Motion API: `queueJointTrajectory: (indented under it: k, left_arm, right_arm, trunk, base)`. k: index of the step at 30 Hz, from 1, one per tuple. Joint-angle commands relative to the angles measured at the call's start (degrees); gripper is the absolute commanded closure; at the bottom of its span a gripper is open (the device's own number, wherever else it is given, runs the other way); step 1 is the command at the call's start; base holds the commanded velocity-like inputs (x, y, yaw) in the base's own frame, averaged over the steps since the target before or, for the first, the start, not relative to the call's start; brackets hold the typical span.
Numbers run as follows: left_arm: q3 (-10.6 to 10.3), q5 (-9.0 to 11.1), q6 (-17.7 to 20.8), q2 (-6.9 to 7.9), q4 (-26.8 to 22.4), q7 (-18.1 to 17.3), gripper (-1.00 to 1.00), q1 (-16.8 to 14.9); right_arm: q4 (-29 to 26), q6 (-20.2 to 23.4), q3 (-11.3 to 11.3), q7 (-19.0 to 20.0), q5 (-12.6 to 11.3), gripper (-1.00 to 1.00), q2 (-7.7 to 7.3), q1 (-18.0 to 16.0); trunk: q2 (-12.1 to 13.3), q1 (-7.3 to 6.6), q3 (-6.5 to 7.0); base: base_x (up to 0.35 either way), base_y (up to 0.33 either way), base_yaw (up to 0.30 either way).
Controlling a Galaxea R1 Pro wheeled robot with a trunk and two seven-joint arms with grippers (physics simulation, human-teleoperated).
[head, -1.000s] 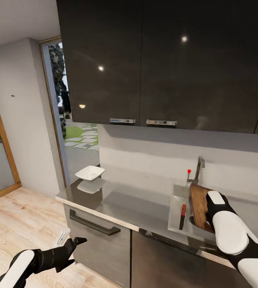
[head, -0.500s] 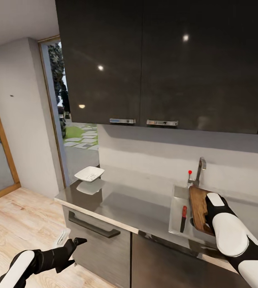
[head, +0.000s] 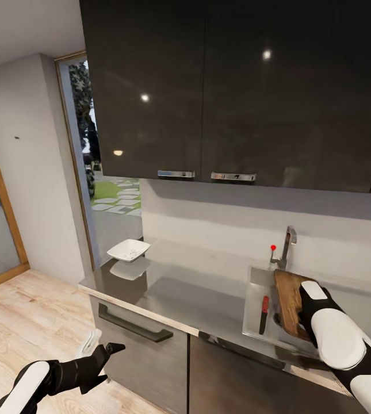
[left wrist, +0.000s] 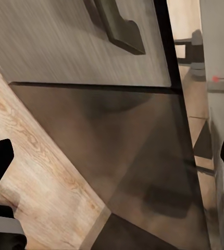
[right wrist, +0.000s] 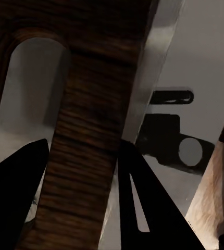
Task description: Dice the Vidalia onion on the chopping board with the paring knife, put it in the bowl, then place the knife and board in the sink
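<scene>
Over the steel sink [head: 256, 310], the right gripper [right wrist: 81, 198] is clamping the dark brown wooden chopping board [head: 290, 299], hiding its near end; the left gripper [head: 107, 357], low by the cabinets, is hanging with fingers apart.

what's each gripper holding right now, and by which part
The right gripper grips the dark brown wooden chopping board by the edge strip beside its handle slot. The left gripper holds nothing.

Dark glossy wall cabinets [head: 231, 86] — wood floor [head: 30, 322].

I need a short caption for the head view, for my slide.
Right tool lowers the chopping board into the sink beside the paring knife.
</scene>
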Motion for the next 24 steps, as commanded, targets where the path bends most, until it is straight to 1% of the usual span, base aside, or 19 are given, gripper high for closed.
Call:
queueJointTrajectory:
  k: [1, 3, 5, 6, 10, 15, 16, 19, 22, 24]
  left_arm:
    - [0.0, 0.6, 0.1, 0.01, 0.0, 0.5, -1.00, 0.0]
    - [-0.1, 0.6, 0.1, 0.00, 0.0, 0.5, -1.00, 0.0]
    - [-0.1, 0.6, 0.1, -0.01, 0.0, 0.5, -1.00, 0.0]
    - [-0.1, 0.6, 0.1, -0.01, 0.0, 0.5, -1.00, 0.0]
    - [-0.1, 0.7, 0.1, -0.08, 0.0, 0.5, -1.00, 0.1]
    - [-0.1, 0.7, 0.1, -0.10, 0.0, 0.5, -1.00, 0.1]
    - [-0.1, 0.7, 0.1, -0.10, 0.0, 0.5, -1.00, 0.0]
    - [-0.1, 0.7, 0.1, -0.10, -0.1, 0.5, -1.00, 0.1]
    - [-0.1, 0.6, 0.0, -0.10, 0.0, 0.7, -1.00, 0.1]
    - [0.0, 0.6, 0.0, -0.01, 1.4, 1.2, -1.00, 0.2]
  right_arm:
    - [0.0, -0.1, -0.1, -0.1, -0.5, 1.00, -0.27, 0.0]
    - [0.3, -2.6, -0.2, 0.1, -0.4, 1.00, -0.33, 0.0]
    - [2.6, -6.3, -0.1, 0.2, -0.3, 1.00, -0.58, 0.0]
    - [3.8, -7.4, -0.1, 0.2, -0.2, 1.00, -0.74, 0.0]
    - [5.6, -9.1, 0.0, 0.2, -0.1, 1.00, -0.86, 0.0]
    - [6.0, -8.6, 0.1, -0.3, -0.1, 1.00, -0.88, 0.0]
    - [6.1, -8.1, -0.2, -0.8, -0.2, 1.00, -0.90, 0.0]
    - [6.1, -5.1, -0.3, -4.7, -0.4, 1.00, -0.89, -0.1]
    - [6.1, -3.5, -0.3, -6.1, -0.5, 1.00, -0.81, -0.1]
    - [6.2, -2.9, -0.3, -6.7, -0.5, 1.00, -0.76, 0.0]
  trunk:
    - [0.0, 0.03, -0.03]
    - [0.0, 0.03, -0.03]
    - [0.0, 0.03, -0.03]
    - [0.0, 0.03, -0.03]
    - [0.0, 0.03, -0.03]
    - [0.0, 0.03, -0.03]
    - [0.0, 0.03, -0.03]
    - [0.0, 0.03, -0.03]
    - [0.0, 0.03, -0.03]
    - [0.0, 0.03, -0.03]
  base:
    - [0.000, 0.000, 0.000]
    - [0.000, 0.000, 0.000]
    - [0.000, 0.000, 0.000]
    - [0.000, 0.000, 0.000]
    - [0.000, 0.000, 0.000]
    - [0.000, 0.000, 0.000]
    - [0.000, 0.000, 0.000]
    - [0.000, 0.000, 0.000]
    - [0.000, 0.000, 0.000]
    - [0.000, 0.000, 0.000]
